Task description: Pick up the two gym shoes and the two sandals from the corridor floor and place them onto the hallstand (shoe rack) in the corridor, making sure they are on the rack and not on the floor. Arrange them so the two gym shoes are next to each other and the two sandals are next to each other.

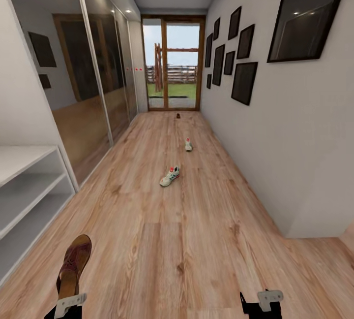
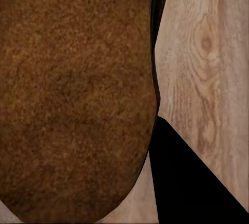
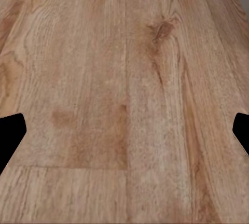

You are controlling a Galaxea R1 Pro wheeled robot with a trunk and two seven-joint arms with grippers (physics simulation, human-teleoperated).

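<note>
My left gripper [image 1: 68,299] is shut on the heel end of one brown sandal [image 1: 73,262], held low at the bottom left of the head view. The left wrist view has its brown underside [image 2: 78,94] close up beside a dark finger [image 2: 189,177]. Two white gym shoes lie apart on the wood floor [image 1: 196,240]: the nearer one [image 1: 169,176] mid-corridor, the other [image 1: 188,144] beyond it. A small dark shape, likely the second sandal [image 1: 178,115], lies by the far door. The pale hallstand [image 1: 29,183] stands at the left. My right gripper [image 1: 260,303] is open and empty, fingertips [image 3: 13,128] wide over bare planks.
Mirrored wardrobe doors [image 1: 93,82] line the left wall past the stand. The right wall [image 1: 295,151] carries dark picture frames and ends in a corner near me. A glass door [image 1: 173,65] closes the far end.
</note>
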